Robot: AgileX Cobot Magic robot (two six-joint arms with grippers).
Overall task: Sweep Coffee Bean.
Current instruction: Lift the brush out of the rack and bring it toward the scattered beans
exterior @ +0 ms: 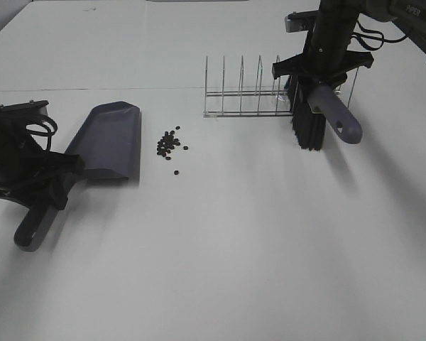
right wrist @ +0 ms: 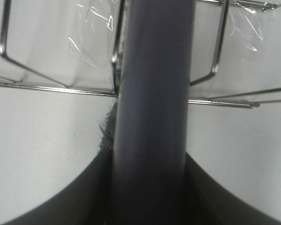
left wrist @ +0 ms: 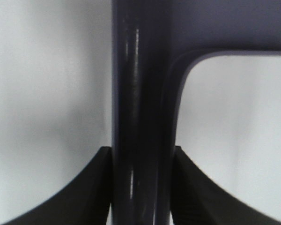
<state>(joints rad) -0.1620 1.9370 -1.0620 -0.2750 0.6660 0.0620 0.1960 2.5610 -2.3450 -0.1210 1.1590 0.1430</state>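
Note:
Several tiny dark coffee beans [exterior: 170,145] lie in a loose cluster on the white table, just right of the grey-purple dustpan [exterior: 110,141]. My left gripper [exterior: 41,186] is shut on the dustpan's handle [left wrist: 140,117], which runs between both black fingers [left wrist: 96,187] in the left wrist view. At the back right, my right gripper [exterior: 314,74] is shut on the grey handle [right wrist: 152,117] of the brush [exterior: 311,121]. Its black bristles hang down beside the wire rack, right of the beans.
A wire rack [exterior: 248,92] with upright dividers stands at the back, directly behind and left of the brush; its bars [right wrist: 47,84] show close in the right wrist view. The white table [exterior: 234,270] stretches out in front.

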